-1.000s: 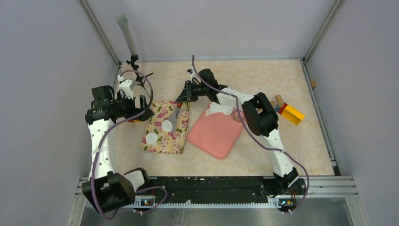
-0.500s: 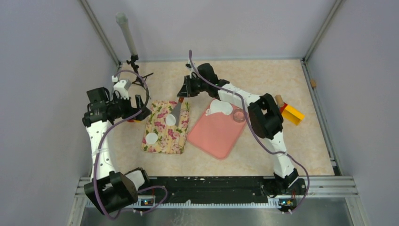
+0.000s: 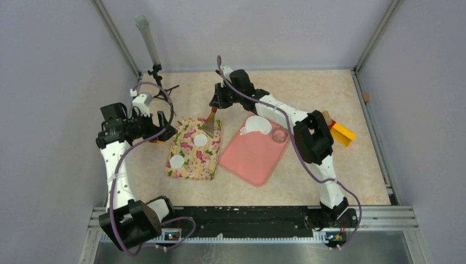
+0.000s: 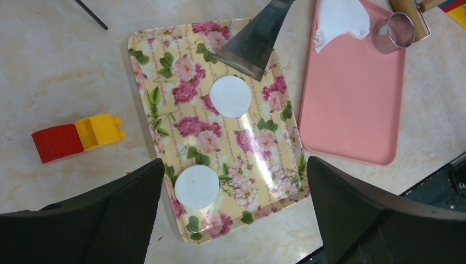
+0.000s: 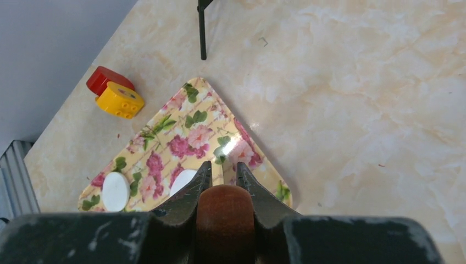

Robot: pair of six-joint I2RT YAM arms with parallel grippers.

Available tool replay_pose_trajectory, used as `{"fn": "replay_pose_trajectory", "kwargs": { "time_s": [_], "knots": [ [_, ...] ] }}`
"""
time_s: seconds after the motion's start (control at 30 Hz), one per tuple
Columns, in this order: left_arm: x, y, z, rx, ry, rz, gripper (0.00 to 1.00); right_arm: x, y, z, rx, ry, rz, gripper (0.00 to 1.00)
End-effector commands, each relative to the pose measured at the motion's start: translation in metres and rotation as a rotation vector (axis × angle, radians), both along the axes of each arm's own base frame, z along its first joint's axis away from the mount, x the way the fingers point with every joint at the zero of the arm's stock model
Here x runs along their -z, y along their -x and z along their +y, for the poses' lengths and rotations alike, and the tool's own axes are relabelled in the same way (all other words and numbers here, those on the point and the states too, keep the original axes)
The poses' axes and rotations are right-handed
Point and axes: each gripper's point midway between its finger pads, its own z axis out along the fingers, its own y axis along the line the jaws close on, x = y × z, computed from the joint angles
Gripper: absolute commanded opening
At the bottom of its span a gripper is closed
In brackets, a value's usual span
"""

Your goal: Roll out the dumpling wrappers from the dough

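Note:
Two dumpling wrappers (image 4: 231, 96) (image 4: 196, 186) lie flat on a floral tray (image 4: 165, 60); they also show from above as wrappers (image 3: 200, 140) (image 3: 177, 161). The dough (image 3: 257, 125), an irregular white sheet, rests at the far end of the pink board (image 3: 253, 159). My right gripper (image 5: 223, 170) (image 3: 215, 104) is shut on the brown wooden handle (image 5: 224, 212) of a metal spatula. Its blade (image 4: 255, 38) hovers over the tray's far edge, apart from the wrappers. My left gripper (image 4: 235, 181) stands open by the tray's left edge, holding nothing.
A metal ring cutter (image 3: 279, 135) sits on the pink board beside the dough. A rolling pin (image 4: 409, 8) and coloured blocks (image 3: 342, 133) lie right of the board. Red and yellow blocks (image 4: 77, 137) lie left of the tray. A black stand (image 3: 156, 77) rises at the back left.
My right gripper has drawn the spatula back toward the tray's far edge, off the upper wrapper, which now lies free. The left arm shifted slightly and stays open.

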Motion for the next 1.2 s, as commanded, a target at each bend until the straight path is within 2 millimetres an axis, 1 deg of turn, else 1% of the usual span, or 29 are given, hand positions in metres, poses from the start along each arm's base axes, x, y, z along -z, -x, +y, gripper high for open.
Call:
{"fn": "replay_pose_trajectory", "kwargs": {
  "time_s": [0.0, 0.07, 0.1, 0.2, 0.27, 0.33, 0.37, 0.4, 0.43, 0.47, 0.5, 0.53, 0.63, 0.7, 0.8, 0.87, 0.93, 0.97, 1.0, 1.07, 1.1, 1.17],
  "knots": [
    [-0.005, -0.002, -0.001, 0.019, 0.008, -0.042, 0.99, -0.035, -0.016, -0.012, 0.054, 0.076, -0.148, 0.0],
    [-0.005, -0.002, -0.001, 0.018, 0.01, -0.042, 0.99, -0.051, -0.017, -0.014, 0.057, 0.077, -0.179, 0.0],
    [-0.004, -0.002, -0.001, 0.018, 0.011, -0.042, 0.99, -0.063, -0.016, -0.014, 0.046, 0.074, -0.194, 0.0],
    [-0.003, -0.003, -0.001, 0.019, 0.009, -0.046, 0.99, -0.116, -0.005, -0.019, -0.014, 0.032, -0.228, 0.0],
    [-0.003, -0.004, -0.001, 0.018, 0.006, -0.05, 0.99, -0.156, 0.006, -0.032, -0.043, -0.013, -0.227, 0.0],
    [-0.004, -0.005, 0.002, 0.004, -0.006, -0.051, 0.99, -0.191, 0.016, -0.058, -0.047, -0.046, -0.234, 0.0],
    [-0.004, -0.006, 0.004, -0.012, -0.019, -0.05, 0.99, -0.198, 0.021, -0.074, -0.045, -0.048, -0.224, 0.0],
    [-0.004, -0.007, 0.006, -0.024, -0.035, -0.046, 0.99, -0.214, 0.027, -0.092, -0.036, -0.06, -0.24, 0.0],
    [-0.004, -0.007, 0.005, -0.02, -0.052, -0.049, 0.99, -0.21, 0.033, -0.111, -0.025, -0.046, -0.227, 0.0],
    [-0.003, -0.007, 0.004, -0.015, -0.067, -0.048, 0.99, -0.209, 0.034, -0.136, 0.004, -0.045, -0.224, 0.0],
    [-0.002, -0.007, 0.0, -0.002, -0.08, -0.048, 0.99, -0.207, 0.041, -0.157, 0.018, -0.06, -0.219, 0.0],
    [-0.001, -0.006, -0.006, 0.022, -0.095, -0.047, 0.99, -0.217, 0.053, -0.182, 0.042, -0.1, -0.235, 0.0],
    [0.008, -0.002, -0.022, 0.08, -0.155, -0.024, 0.99, -0.19, 0.075, -0.243, 0.1, -0.195, -0.145, 0.0],
    [0.012, 0.001, -0.035, 0.121, -0.179, -0.024, 0.99, -0.166, 0.087, -0.28, 0.137, -0.228, -0.078, 0.0],
    [0.008, 0.003, -0.048, 0.168, -0.164, -0.05, 0.99, -0.117, 0.111, -0.319, 0.149, -0.263, 0.067, 0.0],
    [0.003, 0.003, -0.051, 0.18, -0.155, -0.065, 0.99, -0.085, 0.132, -0.336, 0.129, -0.275, 0.165, 0.0],
    [0.001, 0.004, -0.054, 0.189, -0.147, -0.071, 0.99, -0.055, 0.154, -0.347, 0.086, -0.255, 0.214, 0.0],
    [0.001, 0.005, -0.055, 0.193, -0.146, -0.073, 0.99, -0.043, 0.161, -0.353, 0.084, -0.237, 0.233, 0.0],
    [0.001, 0.006, -0.056, 0.196, -0.145, -0.074, 0.99, -0.035, 0.161, -0.363, 0.13, -0.249, 0.276, 0.0],
    [0.001, 0.006, -0.056, 0.194, -0.148, -0.086, 0.99, -0.034, 0.156, -0.377, 0.167, -0.291, 0.292, 0.0],
    [0.001, 0.006, -0.056, 0.192, -0.15, -0.088, 0.99, -0.032, 0.152, -0.381, 0.167, -0.282, 0.282, 0.0],
    [0.001, 0.006, -0.055, 0.188, -0.155, -0.091, 0.99, -0.023, 0.145, -0.389, 0.169, -0.213, 0.259, 0.0]
  ]
}}
